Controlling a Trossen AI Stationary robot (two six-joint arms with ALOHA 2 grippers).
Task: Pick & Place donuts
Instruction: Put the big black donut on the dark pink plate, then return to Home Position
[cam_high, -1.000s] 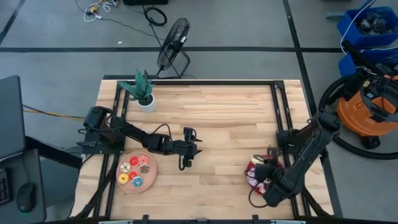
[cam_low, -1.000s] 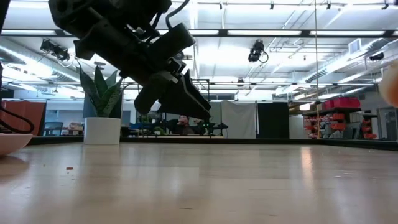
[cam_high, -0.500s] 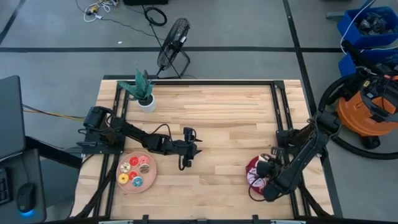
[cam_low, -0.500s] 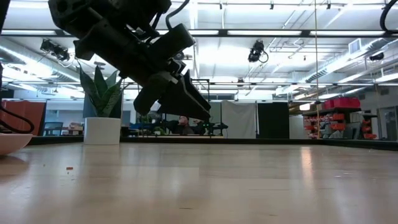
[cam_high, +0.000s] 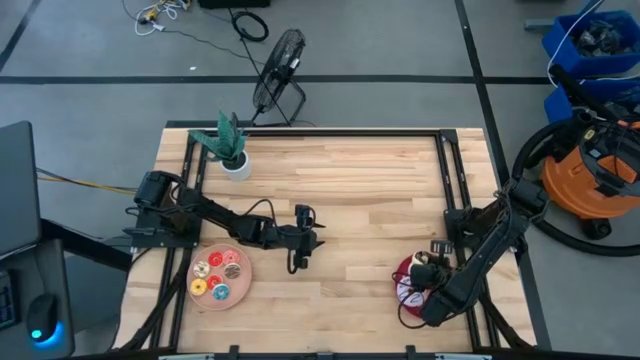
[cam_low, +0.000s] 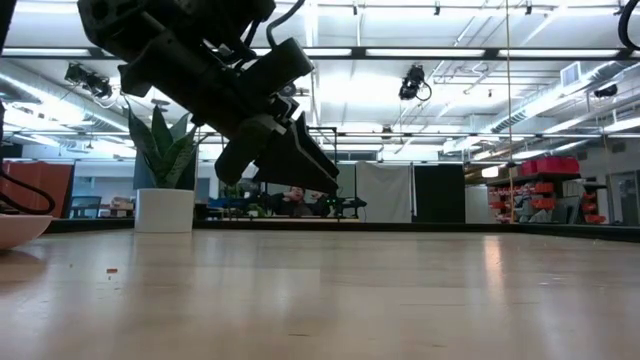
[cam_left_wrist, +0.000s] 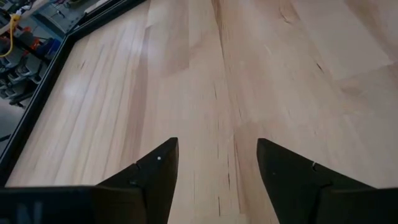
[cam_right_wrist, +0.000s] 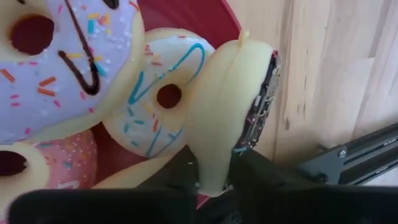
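Big picture first: the wooden table (cam_high: 360, 190), and our marker for everything is the crimson plate (cam_high: 403, 266) at its near right corner. The right arm (cam_high: 490, 240) is bent down directly over that plate. The left arm (cam_high: 215, 215) waits well apart from it, out across the table.

Here's the change: a second ago the right arm sat a touch farther back over the crimson plate, and now it has slid toward the plate's near rim. In the low view, a pale blur at the right edge has dropped out of sight too.

The pink plate (cam_high: 240, 290) lies far across the table from the crimson plate, carrying the tiny donuts (cam_high: 215, 275).

The left gripper (cam_left_wrist: 214, 149) hasn't budged. Its fingers are spread with only bare wood between them, between the two plates and nearer the pink one.

The right gripper (cam_right_wrist: 214, 180) is right above the crimson plate, pinching the chocolate-sprinkled donut (cam_right_wrist: 233, 106), which stands on edge between its fingers.

On the crimson plate beside it lie the purple donut (cam_right_wrist: 62, 68), the white donut (cam_right_wrist: 158, 102) and the pink donut (cam_right_wrist: 37, 165). The white one is pressed against the held ring.

My read: this looks like a set-down onto the crimson plate. The chocolate ring is low and leaning on its neighbour, and a release could come any moment. It may tip flat or roll off toward the rim.
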